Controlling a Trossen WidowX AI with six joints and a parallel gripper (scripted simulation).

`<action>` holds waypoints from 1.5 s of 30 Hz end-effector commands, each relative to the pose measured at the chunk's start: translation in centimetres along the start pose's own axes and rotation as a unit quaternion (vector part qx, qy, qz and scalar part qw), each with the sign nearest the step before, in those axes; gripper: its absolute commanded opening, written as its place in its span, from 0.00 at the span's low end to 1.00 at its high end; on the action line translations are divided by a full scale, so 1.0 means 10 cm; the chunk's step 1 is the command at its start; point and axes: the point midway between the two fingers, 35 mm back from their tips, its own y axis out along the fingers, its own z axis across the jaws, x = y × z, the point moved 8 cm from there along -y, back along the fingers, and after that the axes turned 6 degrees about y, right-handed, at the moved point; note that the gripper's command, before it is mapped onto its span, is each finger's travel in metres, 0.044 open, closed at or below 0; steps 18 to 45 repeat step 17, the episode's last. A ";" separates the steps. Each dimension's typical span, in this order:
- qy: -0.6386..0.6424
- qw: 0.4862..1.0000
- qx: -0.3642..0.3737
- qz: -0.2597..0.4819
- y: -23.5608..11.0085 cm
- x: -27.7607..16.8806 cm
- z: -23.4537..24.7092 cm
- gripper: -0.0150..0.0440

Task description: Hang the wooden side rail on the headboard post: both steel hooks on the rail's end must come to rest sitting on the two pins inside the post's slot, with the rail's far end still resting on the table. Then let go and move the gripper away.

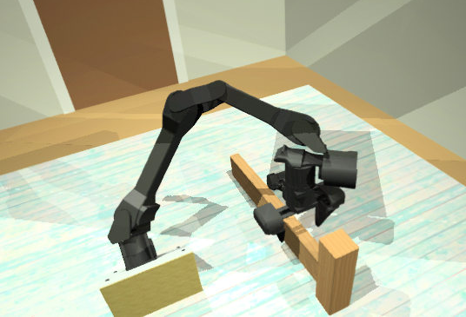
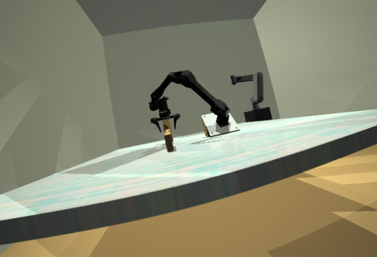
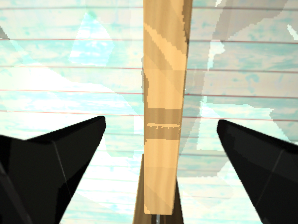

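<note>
The wooden side rail (image 1: 246, 181) (image 2: 169, 143) (image 3: 165, 90) runs across the table to the headboard post (image 1: 336, 272). Its near end meets the post's side, with its underside above the post's foot. Its far end appears to rest on the table. In the wrist view the post (image 3: 138, 215) shows at the bottom edge, with a small bit of grey metal (image 3: 158, 219) just past the rail's end. The seat of the hooks on the pins is hidden. My gripper (image 1: 300, 231) (image 2: 167, 129) (image 3: 160, 122) is wide open, one finger on each side of the rail, touching neither side.
My arm's base (image 1: 136, 252) (image 2: 222, 119) stands on a white-topped yellow block (image 1: 152, 287) to the left of the rail in the top view. A second grey arm (image 2: 259, 86) stands on a dark box (image 2: 258, 114) at the back in the exterior view.
</note>
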 end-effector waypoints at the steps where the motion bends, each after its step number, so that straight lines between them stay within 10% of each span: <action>1: -0.003 1.000 0.003 -0.001 0.01 0.18 0.00 1.00; 45: -0.008 1.000 0.001 0.001 0.00 0.16 -0.01 1.00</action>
